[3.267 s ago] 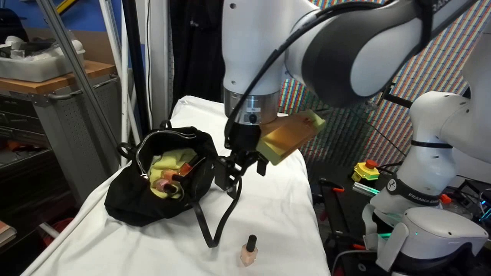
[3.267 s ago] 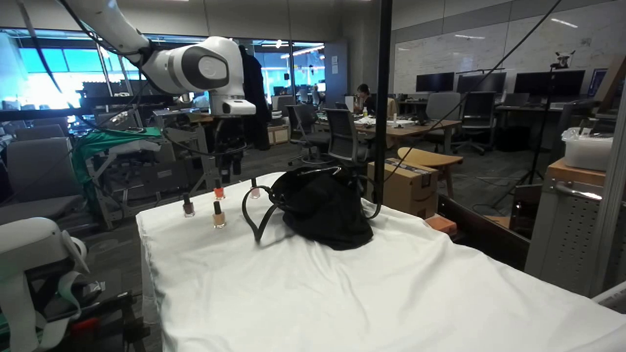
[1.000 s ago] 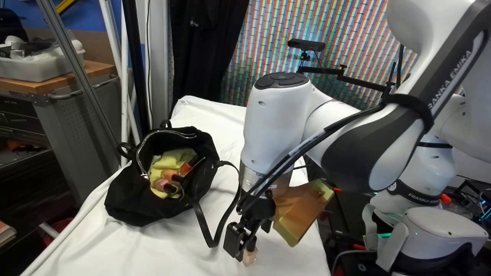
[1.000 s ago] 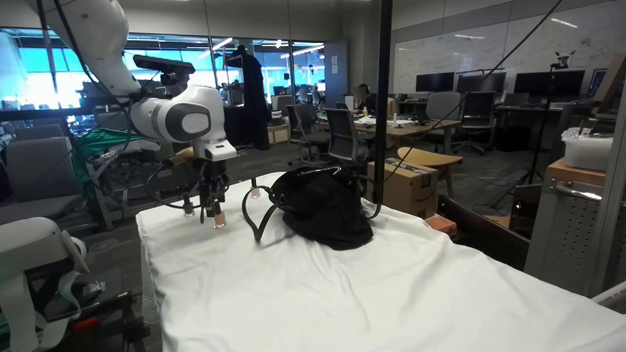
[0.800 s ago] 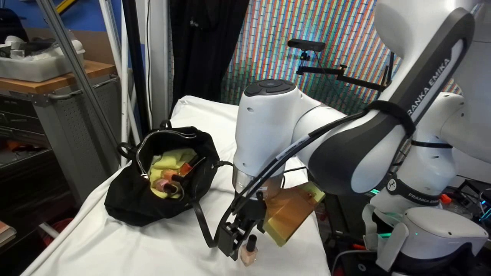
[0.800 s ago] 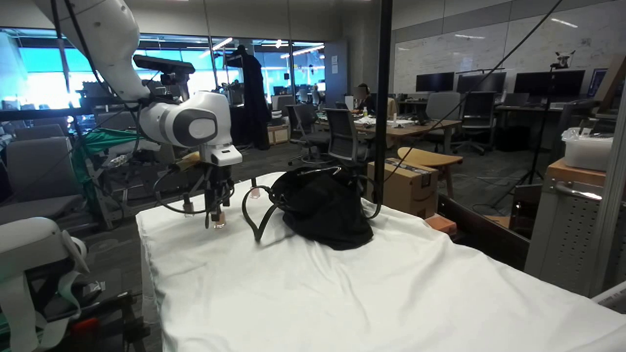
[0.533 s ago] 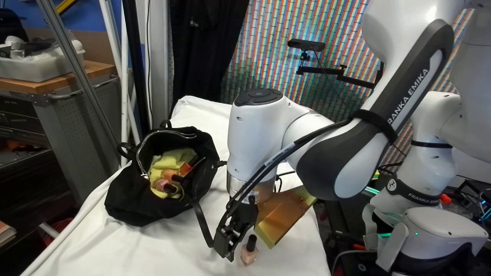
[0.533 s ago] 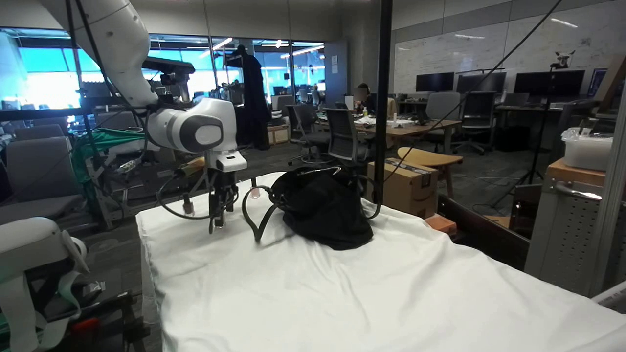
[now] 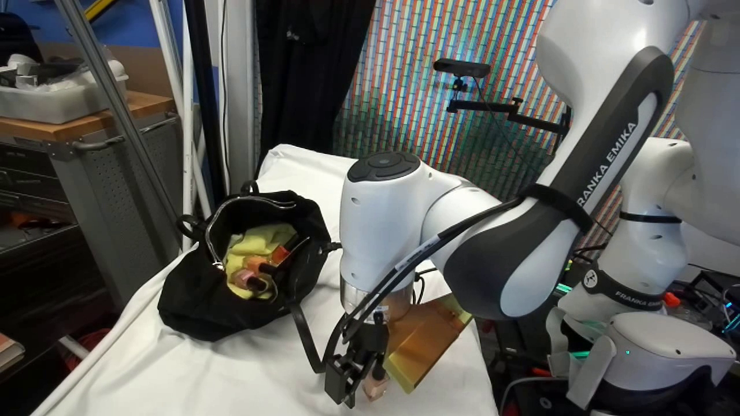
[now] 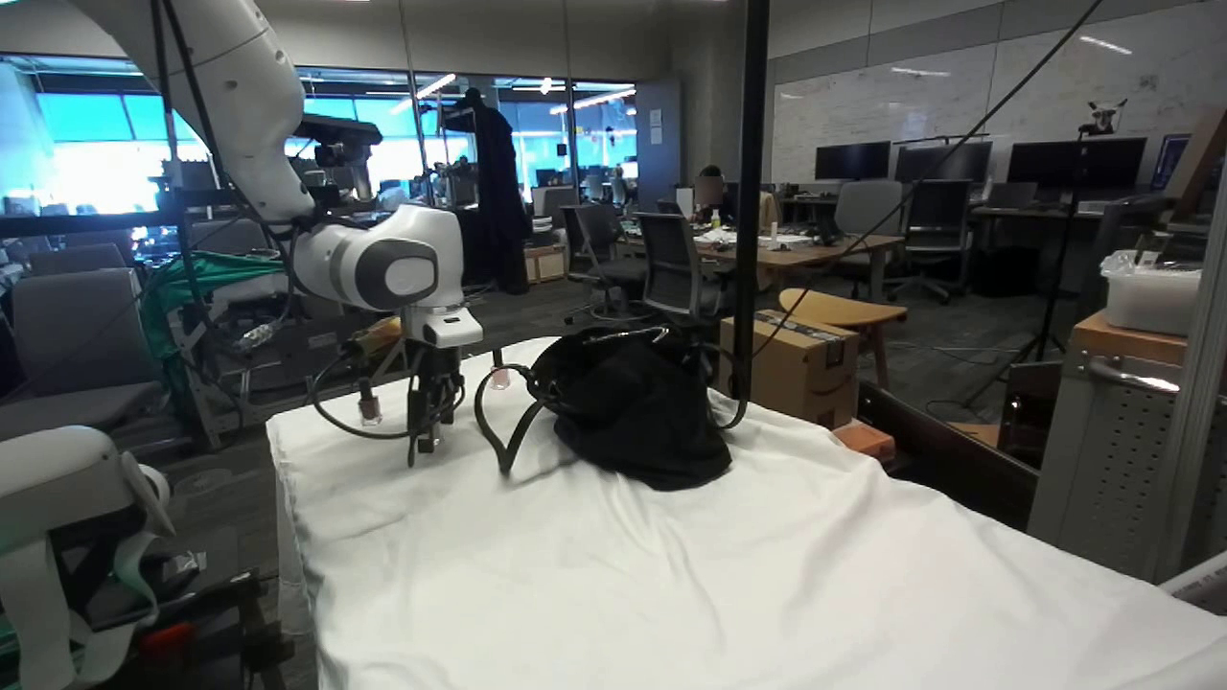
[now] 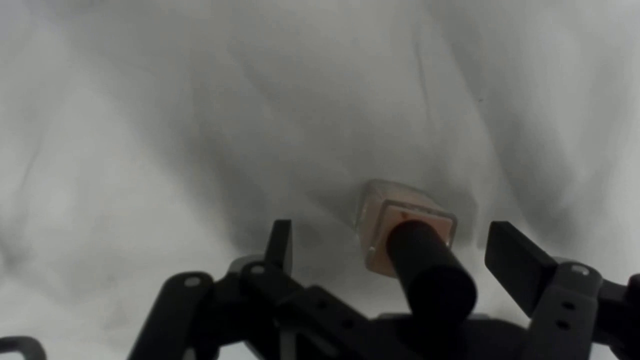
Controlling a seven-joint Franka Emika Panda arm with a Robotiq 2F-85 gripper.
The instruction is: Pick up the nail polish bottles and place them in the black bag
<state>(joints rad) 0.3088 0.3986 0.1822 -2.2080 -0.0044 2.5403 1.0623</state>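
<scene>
The bag (image 9: 217,315) sits open-mouthed on the white cloth (image 10: 767,575), its yellow-green lining (image 9: 266,236) showing. Inside lie a red bottle (image 9: 280,254), an orange bottle (image 9: 254,263) and a pink bottle (image 9: 243,278). The gripper (image 11: 390,240) is spread wide and released, its fingers (image 11: 517,265) either side of a peach bottle (image 11: 415,250) standing on the cloth. The wrist view shows gaps at both fingers, the narrower toward the right of the picture. Whether the fingertips meet the cloth I cannot tell. In an exterior view a dusky bottle (image 10: 370,412) stands near the cloth's edge, and a pale bottle (image 10: 500,379) shows behind the strap (image 9: 305,338), which loops over the cloth between bag and gripper. The arm (image 9: 381,231) spans the cloth's edge on the side away from the bag. A pole (image 10: 752,192) rises beyond the bag; toward the camera there, the cloth runs on broadly.
</scene>
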